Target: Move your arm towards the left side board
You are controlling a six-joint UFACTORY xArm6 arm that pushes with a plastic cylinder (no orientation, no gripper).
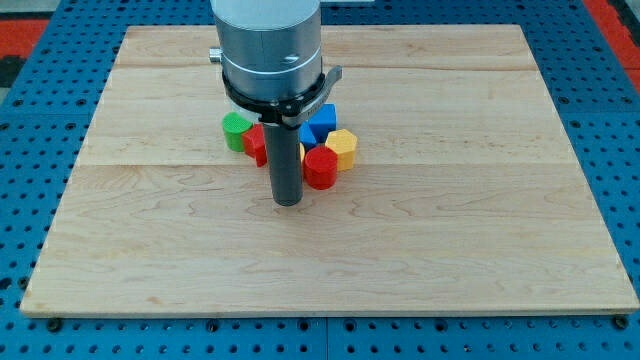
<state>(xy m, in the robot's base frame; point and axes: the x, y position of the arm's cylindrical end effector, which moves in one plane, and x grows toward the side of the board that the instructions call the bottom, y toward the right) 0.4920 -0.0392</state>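
My tip [287,203] stands on the wooden surface [480,250] just below the cluster of blocks, so I judge the move toward the view's left is not yet begun. There is no pincer here (only a rod), so nothing spreads or pinches. The red block [321,167] is just right of the tip, the green block [236,130] up-left. The rod's long axis is upright, pointing down. The next move calls for a slide left, below the green block.

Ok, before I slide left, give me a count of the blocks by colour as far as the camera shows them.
Green: 1, green block
Blue: 2, blue blocks
Yellow: 2, yellow blocks
Red: 2, red cylinder and red block
Total: 7 visible; the rod may hide more.
My tip sits just below the cluster.
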